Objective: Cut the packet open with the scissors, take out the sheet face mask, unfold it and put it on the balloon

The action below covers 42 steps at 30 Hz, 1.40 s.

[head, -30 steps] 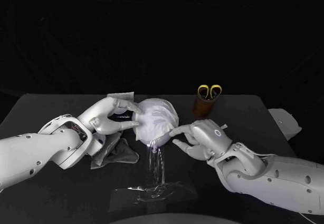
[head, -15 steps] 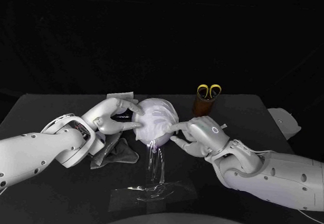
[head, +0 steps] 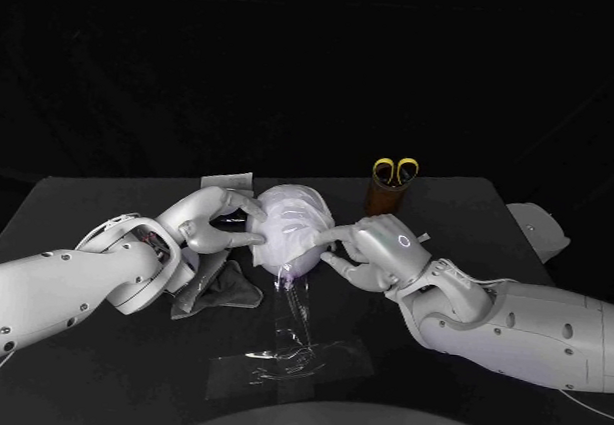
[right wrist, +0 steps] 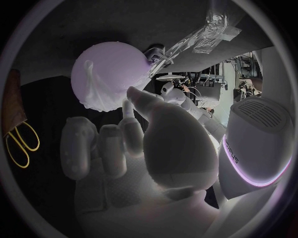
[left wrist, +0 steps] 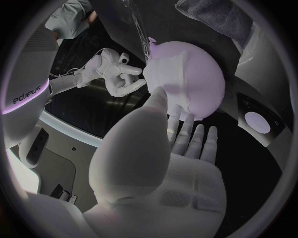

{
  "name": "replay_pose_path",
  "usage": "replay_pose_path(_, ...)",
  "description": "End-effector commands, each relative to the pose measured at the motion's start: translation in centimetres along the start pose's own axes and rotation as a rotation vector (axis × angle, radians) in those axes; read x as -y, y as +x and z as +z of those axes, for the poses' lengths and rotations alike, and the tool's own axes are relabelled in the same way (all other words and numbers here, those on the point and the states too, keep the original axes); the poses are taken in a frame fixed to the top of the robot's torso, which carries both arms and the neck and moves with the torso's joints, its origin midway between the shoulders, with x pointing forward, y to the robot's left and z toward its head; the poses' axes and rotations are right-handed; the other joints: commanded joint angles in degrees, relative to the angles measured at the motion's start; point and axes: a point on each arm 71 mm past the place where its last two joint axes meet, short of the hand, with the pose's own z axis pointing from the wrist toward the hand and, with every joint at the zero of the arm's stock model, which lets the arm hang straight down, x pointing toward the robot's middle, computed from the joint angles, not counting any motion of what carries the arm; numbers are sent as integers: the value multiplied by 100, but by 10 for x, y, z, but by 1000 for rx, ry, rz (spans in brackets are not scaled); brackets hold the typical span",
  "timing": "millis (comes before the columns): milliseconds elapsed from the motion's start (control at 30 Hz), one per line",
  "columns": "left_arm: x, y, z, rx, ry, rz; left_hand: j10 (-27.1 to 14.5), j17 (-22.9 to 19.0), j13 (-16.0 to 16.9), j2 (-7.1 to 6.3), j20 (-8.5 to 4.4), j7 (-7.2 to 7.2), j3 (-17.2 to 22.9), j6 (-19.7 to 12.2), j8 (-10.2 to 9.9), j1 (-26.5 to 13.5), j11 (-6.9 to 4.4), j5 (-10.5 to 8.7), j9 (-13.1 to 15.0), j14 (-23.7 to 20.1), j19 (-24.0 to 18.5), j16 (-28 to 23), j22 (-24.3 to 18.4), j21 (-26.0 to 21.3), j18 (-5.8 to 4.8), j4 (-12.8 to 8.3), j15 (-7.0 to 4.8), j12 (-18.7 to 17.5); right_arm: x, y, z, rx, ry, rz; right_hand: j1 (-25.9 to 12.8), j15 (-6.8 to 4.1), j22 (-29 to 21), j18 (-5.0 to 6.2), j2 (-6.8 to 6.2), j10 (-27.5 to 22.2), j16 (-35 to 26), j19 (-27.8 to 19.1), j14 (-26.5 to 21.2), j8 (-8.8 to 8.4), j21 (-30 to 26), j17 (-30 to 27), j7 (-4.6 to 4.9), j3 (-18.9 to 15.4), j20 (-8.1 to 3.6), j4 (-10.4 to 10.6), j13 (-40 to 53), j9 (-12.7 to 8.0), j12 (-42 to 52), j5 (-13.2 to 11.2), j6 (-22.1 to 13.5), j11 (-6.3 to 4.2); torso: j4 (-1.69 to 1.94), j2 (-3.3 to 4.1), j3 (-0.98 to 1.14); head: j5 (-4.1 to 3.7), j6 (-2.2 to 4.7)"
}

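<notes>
Smoothing step, by the look of it: sheet mask (head: 300, 220) is already out, unfolded and draped on the balloon (head: 277, 255), which sits mid-bench, held down by a strip of clear tape.

Left hand (head: 212, 226) is at the balloon's left side. Its fingers (left wrist: 186, 130) are spread, tips against the balloon, nothing pinched as far as the left wrist view shows. Right hand (head: 369, 250) is at the balloon's right side with fingertips at the mask's edge. Cannot tell if it pinches the mask or only touches it.

Scissors (head: 395, 170) stand in a brown holder (head: 385, 201) near the bench's (head: 83, 208) far edge, right of the balloon. Opened packet (head: 230, 181) lies by the far edge, behind the left hand. Dark cloth (head: 225, 291) lies under the left arm.

Handling, as a judgement:
- Mask is thin, limp and likely wet, so it clings, slides and creases or tears if dragged.
- Best taken at an outer edge or flap, light pinch, then pressed flat.
- Balloon is very light and springy with just its knot taped down, so it tips or rolls off under one-sided push.
- Brace it from the opposite side, no sharp poking.

Versus a second ago:
- Right hand has moved in on the balloon's side.
- Left hand is nearly where it was.
- Mask stays on the balloon, and the tape now looks straighter.
</notes>
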Motion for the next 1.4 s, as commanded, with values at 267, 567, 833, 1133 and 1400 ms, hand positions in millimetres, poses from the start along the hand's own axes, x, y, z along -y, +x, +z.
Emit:
replay_pose_path(267, -6, 5, 2, -51, -76, 14, -120, -7, -8, 23, 14, 68, -57, -14, -32, -38, 1, 10, -11, -50, -39, -38, -6, -26, 86, -7, -1, -34, 1, -2, 8, 87, -27, -33, 56, 73, 1122, -55, -68, -82, -15, -68, 444, -56, -98, 1207, 28, 30, 62, -23, 339, -25, -83, -55, -112, 57, 7, 3, -1, -10, 10)
replay_pose_path(567, -9, 4, 2, -53, -90, 14, -141, -7, -9, 26, 14, 73, -70, -22, -38, -34, 1, 10, -12, -51, -33, -41, -6, -24, 94, -6, -2, -35, 6, -5, 13, 103, -12, -49, 44, 99, 1103, -41, -45, -143, -36, -109, 427, -78, -155, 1185, 53, 35, 86, 6, 286, -34, -158, -56, -157, 83, -2, -3, -5, -24, 9)
replay_pose_path(833, -9, 4, 2, -55, -95, 11, -156, -7, -10, 28, 14, 76, -77, -27, -41, -32, 2, 10, -13, -53, -34, -43, -6, -24, 99, -6, -2, -35, 16, -6, 17, 102, 11, -73, 81, 96, 1120, -52, -47, -144, -11, -86, 434, -19, -95, 1204, 30, 42, 95, -9, 301, -10, -138, -56, -73, 69, 3, -3, -6, -50, 15)
replay_pose_path(1133, -10, 4, 2, -57, -100, 5, -194, -7, -11, 34, 14, 87, -97, -38, -50, -32, 5, 10, -15, -52, -28, -47, -6, -21, 113, -2, 3, -36, 17, -4, 19, 99, 6, -89, 101, 64, 1152, -73, -51, -75, 54, -34, 462, 99, 19, 1260, -26, 32, 84, -10, 387, 39, -21, -57, 83, 25, 5, -3, -9, -76, 23)
replay_pose_path(1400, -10, 4, 2, -59, -106, -1, -223, -7, -12, 36, 15, 95, -118, -48, -58, -34, 9, 10, -16, -53, -21, -50, -6, -19, 125, 1, 7, -37, 17, -3, 20, 100, 10, -93, 133, 25, 1174, -88, 4, -35, 96, 4, 482, 224, 99, 1296, -85, 54, 55, -3, 432, 90, 39, -56, 228, -23, 2, -2, -6, -73, 32)
